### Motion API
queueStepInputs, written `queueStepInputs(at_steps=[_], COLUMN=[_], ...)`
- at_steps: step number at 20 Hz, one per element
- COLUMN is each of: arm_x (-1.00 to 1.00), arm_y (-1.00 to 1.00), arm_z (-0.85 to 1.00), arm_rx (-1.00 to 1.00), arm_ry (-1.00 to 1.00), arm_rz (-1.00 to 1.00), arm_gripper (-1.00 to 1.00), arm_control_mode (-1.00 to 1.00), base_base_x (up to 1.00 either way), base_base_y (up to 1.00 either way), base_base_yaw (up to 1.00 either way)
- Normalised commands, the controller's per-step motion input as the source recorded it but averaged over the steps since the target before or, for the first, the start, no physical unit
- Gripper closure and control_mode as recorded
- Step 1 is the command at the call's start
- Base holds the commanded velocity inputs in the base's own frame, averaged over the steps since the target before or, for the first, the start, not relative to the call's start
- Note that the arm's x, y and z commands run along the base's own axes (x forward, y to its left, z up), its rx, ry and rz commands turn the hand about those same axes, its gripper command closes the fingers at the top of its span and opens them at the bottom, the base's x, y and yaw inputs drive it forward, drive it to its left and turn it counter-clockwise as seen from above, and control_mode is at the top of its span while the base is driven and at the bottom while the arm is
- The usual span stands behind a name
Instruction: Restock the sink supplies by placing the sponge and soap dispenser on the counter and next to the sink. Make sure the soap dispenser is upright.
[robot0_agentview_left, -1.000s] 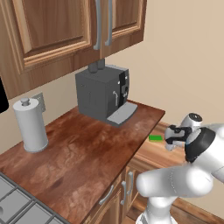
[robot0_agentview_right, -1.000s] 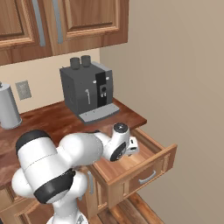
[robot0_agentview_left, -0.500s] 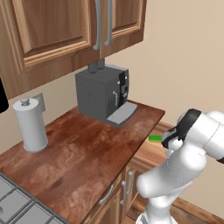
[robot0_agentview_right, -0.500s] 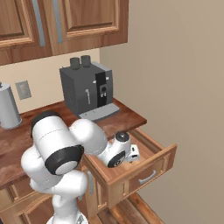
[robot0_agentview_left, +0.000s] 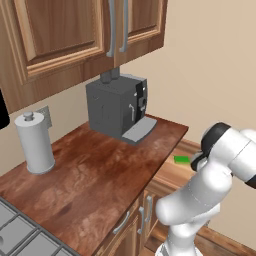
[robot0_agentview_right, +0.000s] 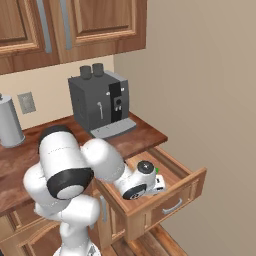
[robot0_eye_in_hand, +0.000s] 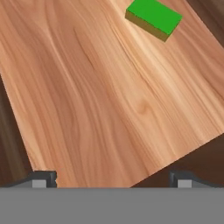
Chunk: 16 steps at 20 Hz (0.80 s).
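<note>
One sponge (robot0_eye_in_hand: 153, 18), seemingly drawer-bound.

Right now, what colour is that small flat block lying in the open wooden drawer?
Bright green on top, the small flat block has an olive-looking side; clearest in the hand view.

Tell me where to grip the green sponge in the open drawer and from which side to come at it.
Grip the sponge across its two long side faces, coming straight down from above. It lies flat on the drawer floor, a low rectangular block with bare wood all round it, so its top and sides are free. The gripper is open but off to one side; it probably has to shift over first.
</note>
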Motion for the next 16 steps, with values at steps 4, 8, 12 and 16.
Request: queueStepInputs(at_steps=[4,8,12,16], arm_x=[-0.55,-0.56,-0.48,-0.16], arm_y=[-0.29,-0.25,-0.42,-0.57], arm_z=[-0.05,-0.01,-0.04,0.09], arm_rx=[0.0,0.0,0.0,0.0], arm_ry=[0.0,0.01,0.03,0.01], arm_rz=[-0.01,-0.02,-0.01,-0.01], arm_gripper=[-1.0,-1.0,-1.0,-1.0], arm_control_mode=[-1.0,-1.0,-1.0,-1.0], base_base_x=[0.0,0.0,0.0,0.0], base_base_y=[0.0,0.0,0.0,0.0], base_base_yaw=[0.0,0.0,0.0,0.0])
